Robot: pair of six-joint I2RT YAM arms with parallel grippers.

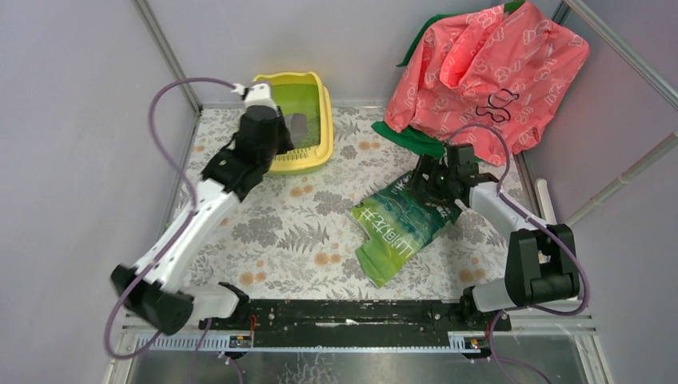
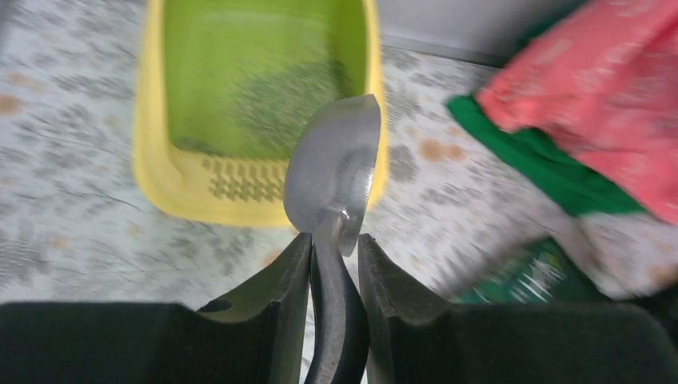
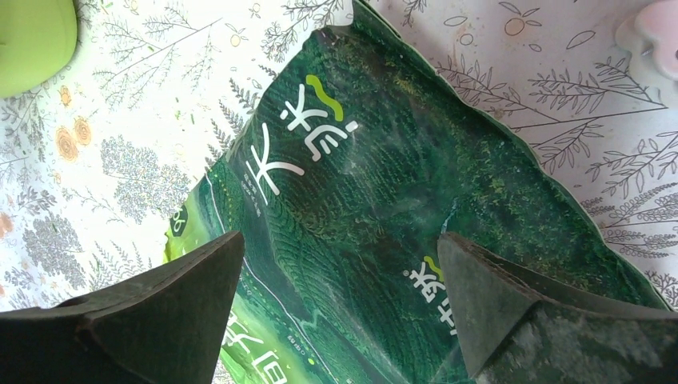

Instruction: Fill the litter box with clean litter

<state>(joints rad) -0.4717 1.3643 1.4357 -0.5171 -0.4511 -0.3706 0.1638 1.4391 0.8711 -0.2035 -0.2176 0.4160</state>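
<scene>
The yellow litter box (image 1: 309, 165) stands at the back left, green inside, its slotted lip (image 2: 244, 180) towards me. A grainy patch of clean litter (image 2: 276, 100) lies on its floor. My left gripper (image 1: 280, 134) (image 2: 334, 240) is shut on the black handle of a grey metal scoop (image 2: 336, 160) (image 1: 297, 126). The scoop's blade hangs over the box's near right rim and looks bare. My right gripper (image 1: 428, 180) (image 3: 340, 244) stands open just above the glossy green bag (image 1: 400, 224) (image 3: 368, 160), with nothing between its fingers.
A pink printed bag (image 1: 488, 72) (image 2: 608, 104) lies on green cloth (image 1: 412, 138) at the back right. Grey walls and metal frame posts close in the floral mat (image 1: 296, 232). The left wrist view is motion-blurred.
</scene>
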